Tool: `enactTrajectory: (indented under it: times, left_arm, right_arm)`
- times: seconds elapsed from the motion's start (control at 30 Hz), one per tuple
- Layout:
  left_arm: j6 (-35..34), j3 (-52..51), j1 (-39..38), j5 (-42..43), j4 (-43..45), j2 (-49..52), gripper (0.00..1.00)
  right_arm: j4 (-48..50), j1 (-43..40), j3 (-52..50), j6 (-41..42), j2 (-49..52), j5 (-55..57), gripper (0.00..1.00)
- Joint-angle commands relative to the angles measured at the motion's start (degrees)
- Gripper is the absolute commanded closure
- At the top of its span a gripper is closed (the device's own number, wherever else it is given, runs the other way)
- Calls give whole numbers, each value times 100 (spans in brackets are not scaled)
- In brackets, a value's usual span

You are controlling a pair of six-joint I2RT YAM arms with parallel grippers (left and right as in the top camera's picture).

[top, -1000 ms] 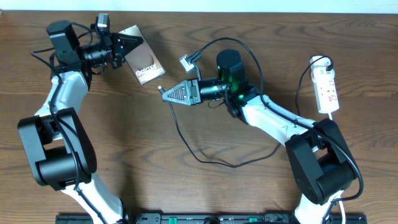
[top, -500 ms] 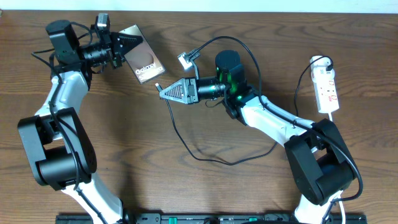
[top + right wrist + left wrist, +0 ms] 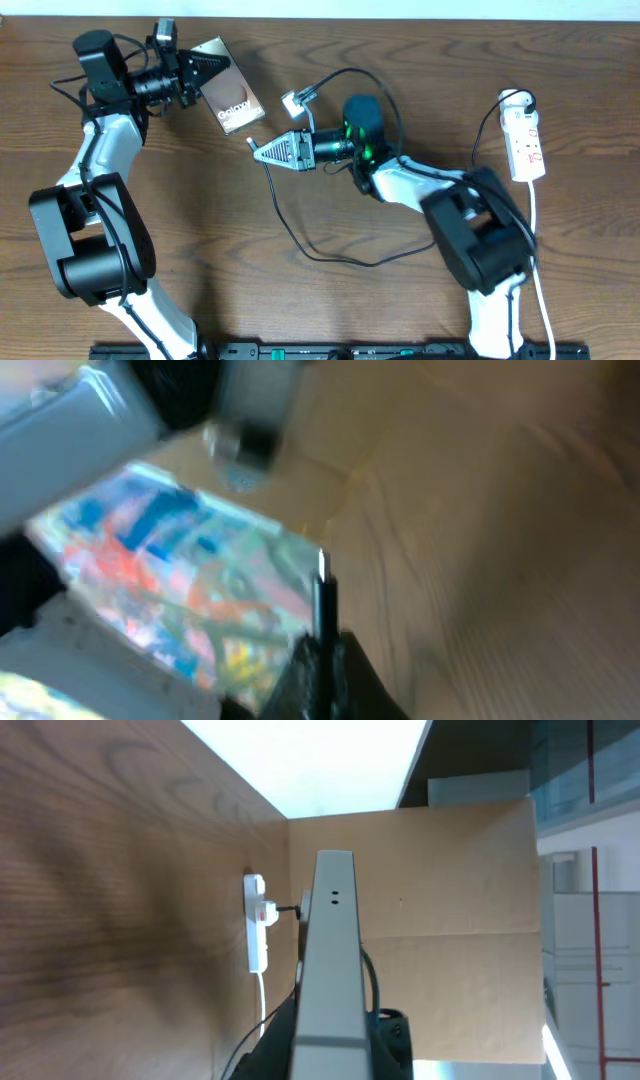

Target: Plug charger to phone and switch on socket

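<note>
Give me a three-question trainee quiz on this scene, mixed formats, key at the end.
1. True or false: the left gripper grips the phone.
2. The charger plug tip is: A) inside the phone; B) pinched in the right gripper, short of the phone; C) dropped, held by nothing.
3. Fill in: the power strip lies on the robot's ___ side.
Key: 1 true; 2 B; 3 right.
</note>
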Motion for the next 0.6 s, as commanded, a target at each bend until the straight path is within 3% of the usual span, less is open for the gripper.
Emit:
enactTrajectory:
  times: [0.0, 0.03, 0.13, 0.57]
  left_arm:
    - [-31, 57, -22, 170, 153, 4, 92]
    - [-31, 57, -22, 168, 155, 4, 92]
    - [-33, 57, -22, 105, 197, 4, 93]
    - [-74, 57, -22, 63, 238, 4, 92]
  right_arm:
    - [1427, 31, 42, 1099, 234, -535, 99]
    - [1956, 31, 42, 1285, 258, -599, 99]
    - [2312, 31, 42, 1322, 258, -660, 99]
    - [2017, 20, 44, 1147, 260, -118, 99]
